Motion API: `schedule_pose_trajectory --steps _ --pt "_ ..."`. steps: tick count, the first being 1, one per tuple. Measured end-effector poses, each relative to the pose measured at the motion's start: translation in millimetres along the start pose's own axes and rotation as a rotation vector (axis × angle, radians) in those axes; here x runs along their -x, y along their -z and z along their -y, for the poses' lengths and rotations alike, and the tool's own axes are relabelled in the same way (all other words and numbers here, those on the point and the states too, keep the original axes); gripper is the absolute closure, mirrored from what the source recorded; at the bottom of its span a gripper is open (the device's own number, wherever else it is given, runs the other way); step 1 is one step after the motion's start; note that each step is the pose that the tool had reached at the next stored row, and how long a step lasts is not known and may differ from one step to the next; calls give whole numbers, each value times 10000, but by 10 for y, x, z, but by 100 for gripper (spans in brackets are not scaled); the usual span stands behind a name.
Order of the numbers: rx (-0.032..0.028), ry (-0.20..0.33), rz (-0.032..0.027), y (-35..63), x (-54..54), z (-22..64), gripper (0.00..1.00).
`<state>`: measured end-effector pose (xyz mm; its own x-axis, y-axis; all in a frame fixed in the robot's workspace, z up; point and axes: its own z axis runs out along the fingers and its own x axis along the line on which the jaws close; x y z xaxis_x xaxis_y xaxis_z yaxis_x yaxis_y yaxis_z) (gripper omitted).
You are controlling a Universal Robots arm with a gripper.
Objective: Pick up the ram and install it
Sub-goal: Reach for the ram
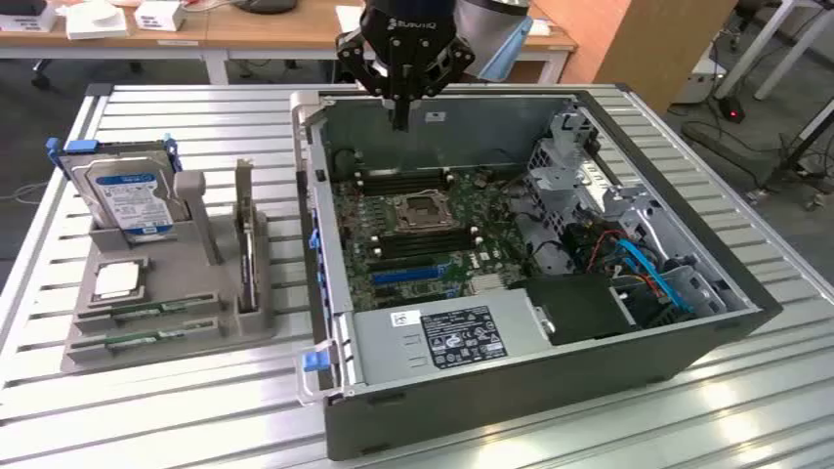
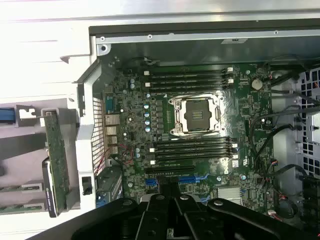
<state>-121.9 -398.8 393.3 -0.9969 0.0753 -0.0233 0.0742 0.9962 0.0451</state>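
- Tool (image 1: 398, 123): black, fingers pressed together, nothing held. Hangs over far end of open PC case (image 1: 521, 391), above mobo (image 1: 391, 220).
- Ram (image 1: 146, 311): green stick, lying flat in a slot of gray holder (image 1: 261, 318) on slatted surface (image 1: 156, 410). It sits at exterior view's left of case, well apart from tool. 2nd like stick (image 1: 131, 340) just beside it.
- Same holder: hard drive (image 1: 131, 200), blue-white label, upright; square silver chip (image 1: 117, 280); thin board (image 1: 244, 244) on edge.
- Mobo: CPU socket (image 1: 424, 210) mid-board, dark slots on both sides.

Closed hand (image 1: 398, 124) above open computer case (image 1: 548, 376), motherboard (image 1: 450, 256) exposed
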Motion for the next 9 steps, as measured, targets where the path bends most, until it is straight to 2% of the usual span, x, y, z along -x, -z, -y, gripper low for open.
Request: schedule_pose_trajectory --steps 9 --pt "0 0 0 0 0 0 91"
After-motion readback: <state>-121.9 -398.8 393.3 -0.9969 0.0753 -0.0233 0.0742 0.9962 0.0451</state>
